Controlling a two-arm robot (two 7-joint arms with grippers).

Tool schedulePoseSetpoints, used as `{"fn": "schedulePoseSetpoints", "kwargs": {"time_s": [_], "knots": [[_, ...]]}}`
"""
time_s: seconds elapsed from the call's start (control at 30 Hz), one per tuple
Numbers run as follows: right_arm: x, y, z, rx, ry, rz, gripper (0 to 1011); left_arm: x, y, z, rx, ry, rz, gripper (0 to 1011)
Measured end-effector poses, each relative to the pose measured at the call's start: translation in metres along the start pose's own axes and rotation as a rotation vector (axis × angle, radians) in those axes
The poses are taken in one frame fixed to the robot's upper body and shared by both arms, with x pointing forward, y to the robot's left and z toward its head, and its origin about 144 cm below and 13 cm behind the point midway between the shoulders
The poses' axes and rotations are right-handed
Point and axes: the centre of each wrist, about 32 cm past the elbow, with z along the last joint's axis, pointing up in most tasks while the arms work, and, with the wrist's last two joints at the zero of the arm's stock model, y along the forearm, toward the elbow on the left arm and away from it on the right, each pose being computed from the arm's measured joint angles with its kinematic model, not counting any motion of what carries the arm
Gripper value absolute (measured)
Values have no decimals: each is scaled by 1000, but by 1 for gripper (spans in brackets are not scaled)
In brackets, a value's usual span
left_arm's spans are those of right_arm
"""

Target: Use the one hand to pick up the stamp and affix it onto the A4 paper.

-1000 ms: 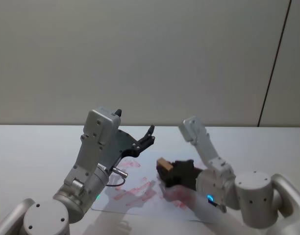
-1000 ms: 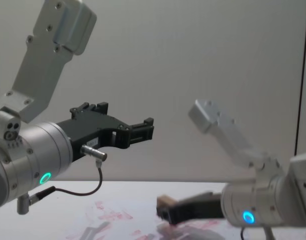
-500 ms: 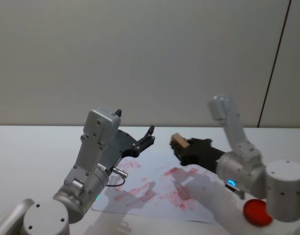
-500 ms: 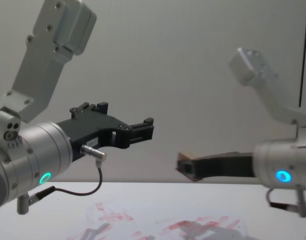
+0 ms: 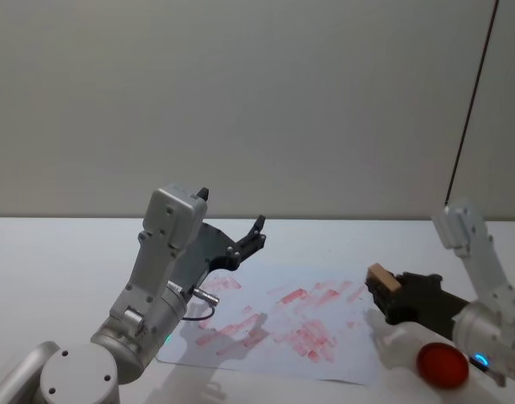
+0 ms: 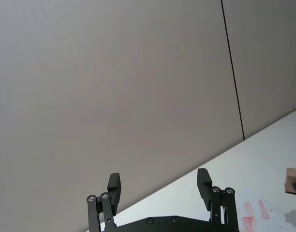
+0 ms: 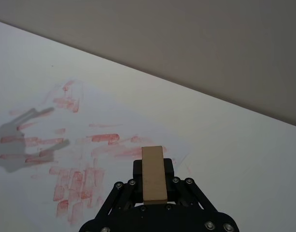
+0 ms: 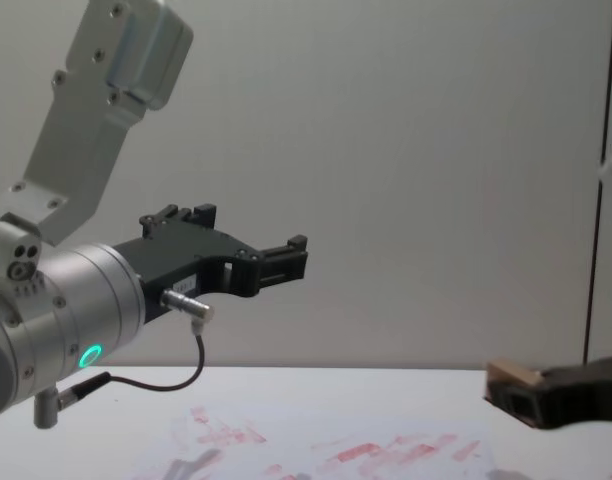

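**A:** Where's the small light-brown wooden stamp block (image 5: 380,277) sitting?

**B:** Right at the tip of the black two-fingered right gripper (image 5: 387,292), the one on the silver arm with the blue-lit ring. The fingers are pinched on it from both sides, and the block pokes out past the fingertips.

**A:** And where is that against the sheet?

**B:** Off the right edge of the white A4 paper smeared with red and pink stamp prints (image 5: 278,318), raised above the white table (image 5: 64,252). Just beside it sits a round red pad (image 5: 441,365), nearer the robot.

**A:** How does the block look?

**B:** In the right wrist view it's a plain, pale tan oblong (image 7: 154,174), long side running out between the jaws, top face bare. From the chest it shows low at the right (image 8: 514,376).

**A:** The other arm?

**B:** The black left gripper on the green-ringed arm (image 5: 255,232) hangs over the paper's left part, fingers spread apart (image 6: 158,186), holding nothing.
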Motion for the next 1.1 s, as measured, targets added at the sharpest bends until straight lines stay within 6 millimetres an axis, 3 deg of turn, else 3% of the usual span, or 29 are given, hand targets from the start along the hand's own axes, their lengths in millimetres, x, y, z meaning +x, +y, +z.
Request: {"fn": "schedulePoseSetpoints", "kwargs": {"time_s": [0.47, 1.1], "knots": [[8, -27, -21, -48, -34, -27, 220, 0, 0, 0, 0, 0, 0, 1003], [12, -59, -35, -79, -44, -64, 221, 0, 0, 0, 0, 0, 0, 1003]]}}
